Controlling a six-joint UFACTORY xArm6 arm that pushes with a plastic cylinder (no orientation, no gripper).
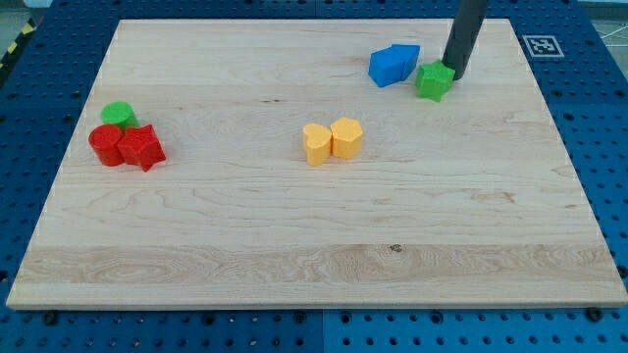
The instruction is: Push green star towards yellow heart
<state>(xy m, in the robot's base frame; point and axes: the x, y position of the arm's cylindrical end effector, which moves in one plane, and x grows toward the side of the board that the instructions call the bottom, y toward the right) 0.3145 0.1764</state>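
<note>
Touching my tip [456, 75], green star [435, 81] sits lower-left.

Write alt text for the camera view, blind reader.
My tip touches the green star from the view's upper right, beside two blue blocks. Two yellow blocks sit mid-board; red blocks and a green block cluster left.

The green star [435, 80] lies near the view's top right, the yellow heart [317, 143], seemingly heart-shaped, mid-board.
</note>
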